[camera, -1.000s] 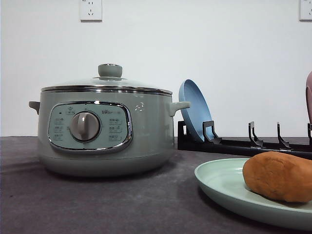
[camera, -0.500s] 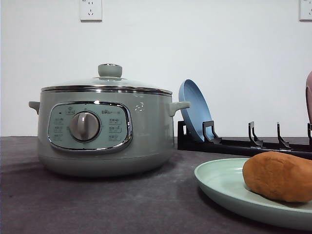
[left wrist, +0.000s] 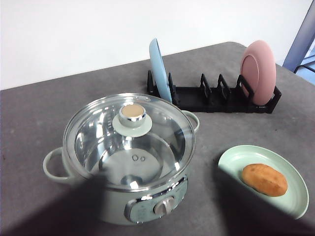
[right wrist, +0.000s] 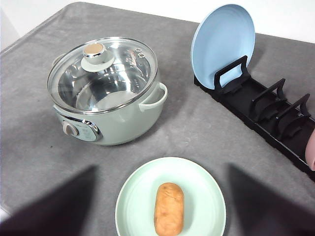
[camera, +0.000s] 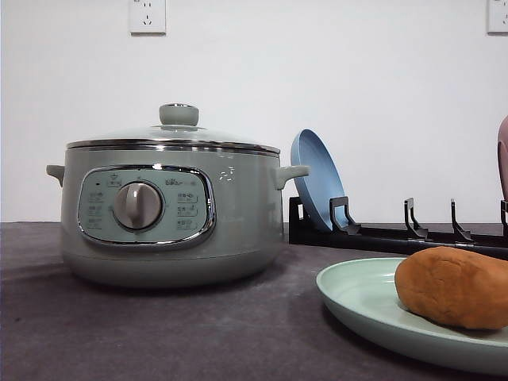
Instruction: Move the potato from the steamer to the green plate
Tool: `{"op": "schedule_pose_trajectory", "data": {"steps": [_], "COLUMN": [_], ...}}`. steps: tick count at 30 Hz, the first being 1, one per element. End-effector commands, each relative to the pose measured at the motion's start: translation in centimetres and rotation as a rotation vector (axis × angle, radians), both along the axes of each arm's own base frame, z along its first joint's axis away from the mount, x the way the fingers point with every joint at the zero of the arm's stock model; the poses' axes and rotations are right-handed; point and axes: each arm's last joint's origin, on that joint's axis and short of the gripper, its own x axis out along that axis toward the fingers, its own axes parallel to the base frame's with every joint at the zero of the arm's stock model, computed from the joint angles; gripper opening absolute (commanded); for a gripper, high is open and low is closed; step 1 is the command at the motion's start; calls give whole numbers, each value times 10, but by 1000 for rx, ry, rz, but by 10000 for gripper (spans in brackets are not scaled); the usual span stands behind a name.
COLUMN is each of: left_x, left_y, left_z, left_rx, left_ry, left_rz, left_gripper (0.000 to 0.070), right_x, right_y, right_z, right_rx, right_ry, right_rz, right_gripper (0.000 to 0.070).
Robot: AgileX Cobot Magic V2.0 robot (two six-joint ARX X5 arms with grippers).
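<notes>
On the grey worktop [camera: 159, 333], the steamer [camera: 171, 210] stands left with its glass lid [left wrist: 130, 137] on (pot bare inside); right, the potato [camera: 454, 287] lies on the green plate [camera: 357, 298]. Pincer state: cannot tell.

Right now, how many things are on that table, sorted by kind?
Plates: 3, namely the green plate, a blue plate and a pink plate
Pots: 1, the steamer with its glass lid on
Racks: 1, the black dish rack
Vegetables: 1, the potato, lying on the green plate
Total: 6
</notes>
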Motion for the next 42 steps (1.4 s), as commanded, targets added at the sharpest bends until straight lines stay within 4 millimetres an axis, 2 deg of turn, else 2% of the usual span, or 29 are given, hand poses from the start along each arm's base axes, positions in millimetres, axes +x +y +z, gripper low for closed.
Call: {"op": "schedule_pose_trajectory", "data": {"steps": [1,22,25,29,32,34,38,42], "left_x": [0,-2,-2,1,4,9,17,21], "left_y": [0,1,7,21,30,35,42,45], "left_z": [3,3,3,-4,-19,-36,-82,-134], "left_rx": [-2,-8,16,12,-4,-13,-27,-27], "left_ry": [-10,-13,-28,-49,-122,-186,-282,-303], "left_rz": [-4,2,74,270,411,482,560,587], "left_gripper": [3,0,0,0,0,0,0,0], "right_x": [-1,-2,-2,-2,-2,-2,-2,-2], "right_y": [0,-1,-1,-1,-1,-1,-1,-1], "right_z": [5,5,5,5,5,5,5,5], "right_rx": [6,7,7,7,7,7,7,7], "right_ry": [-19,-20,-20,-20,-20,-20,-20,-20], "right_rz": [10,10,10,10,10,10,10,9], "right_gripper": [21,22,22,22,22,22,22,22]}}
